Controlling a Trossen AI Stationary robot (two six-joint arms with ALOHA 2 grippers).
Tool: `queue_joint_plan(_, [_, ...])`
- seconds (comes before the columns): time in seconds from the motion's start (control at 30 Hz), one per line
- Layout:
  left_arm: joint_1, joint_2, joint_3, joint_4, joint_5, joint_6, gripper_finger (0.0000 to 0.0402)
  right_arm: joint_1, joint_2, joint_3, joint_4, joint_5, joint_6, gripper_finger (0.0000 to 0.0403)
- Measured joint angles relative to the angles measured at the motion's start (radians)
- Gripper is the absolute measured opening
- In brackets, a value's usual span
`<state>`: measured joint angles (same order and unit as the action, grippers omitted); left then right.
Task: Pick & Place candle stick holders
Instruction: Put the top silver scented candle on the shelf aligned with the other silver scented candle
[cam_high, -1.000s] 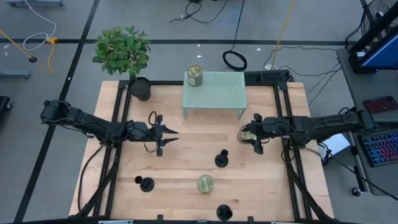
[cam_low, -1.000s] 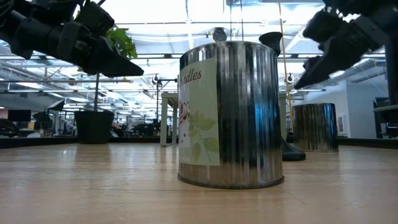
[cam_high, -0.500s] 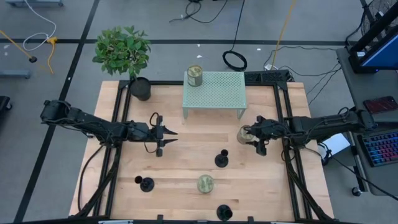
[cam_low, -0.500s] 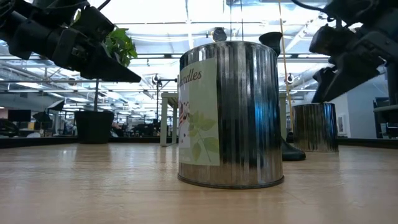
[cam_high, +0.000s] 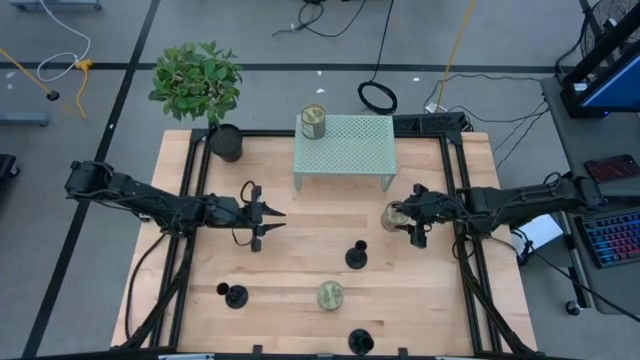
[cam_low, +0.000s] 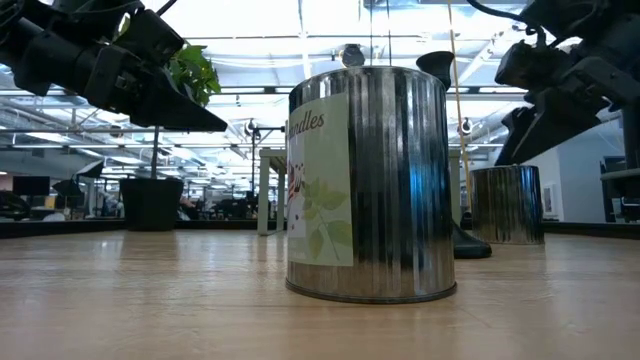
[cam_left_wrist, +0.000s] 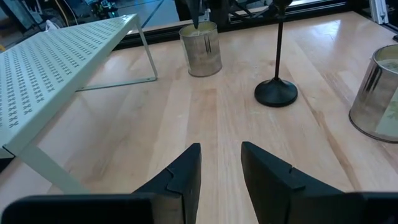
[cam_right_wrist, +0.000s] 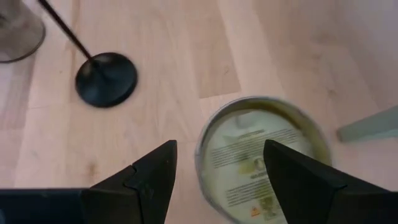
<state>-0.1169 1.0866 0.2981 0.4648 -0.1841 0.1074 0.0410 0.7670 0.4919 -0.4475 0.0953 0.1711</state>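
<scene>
My right gripper (cam_high: 403, 220) is open and hangs just above a silvery metal tin standing on the table right of centre. One finger is outside the rim and the other is over the tin's top. My left gripper (cam_high: 275, 218) is open and empty above the table left of centre. A second silvery metal tin stands near the front. A third silvery metal tin sits on the green shelf (cam_high: 350, 145). Three black stemmed holders stand on their round bases: one at the centre (cam_high: 356, 257), one at the front left (cam_high: 236, 295) and one at the front edge (cam_high: 360, 341).
A potted plant (cam_high: 226, 142) stands at the table's far left corner. The perforated green shelf stands on thin legs at the far middle. The black holder (cam_right_wrist: 106, 78) stands close to the tin under my right gripper. Bare wood lies between the two arms.
My right gripper has come down toward the silvery metal tin and tipped its fingers more steeply downward, staying open. The tin has not moved.
</scene>
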Motion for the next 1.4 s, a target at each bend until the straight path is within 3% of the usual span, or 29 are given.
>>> queue_joint_plan(0.17, [0.0, 0.0, 0.0, -0.001, 0.0, 0.0, 0.0122, 0.0, 0.0, -0.068, 0.089, -0.099, -0.001, 0.0207])
queue_joint_plan(0.4, [0.0, 0.0, 0.0, 0.0, 0.0, 0.0, 0.0122, 0.0, -0.001, -0.155, 0.207, -0.062, -0.066, 0.0163])
queue_joint_plan(0.77, [0.0, 0.0, 0.0, 0.002, 0.0, -0.007, 0.0122, 0.001, -0.003, -0.154, 0.207, -0.044, -0.121, 0.0013])
queue_joint_plan(1.03, [0.0, 0.0, 0.0, 0.003, 0.0, -0.007, 0.0122, 0.001, 0.001, -0.134, 0.365, -0.084, -0.131, 0.0008])
queue_joint_plan(1.4, [0.0, 0.0, 0.0, 0.01, 0.0, 0.051, 0.0122, -0.002, 0.093, 0.136, 0.483, -0.048, -0.333, 0.0003])
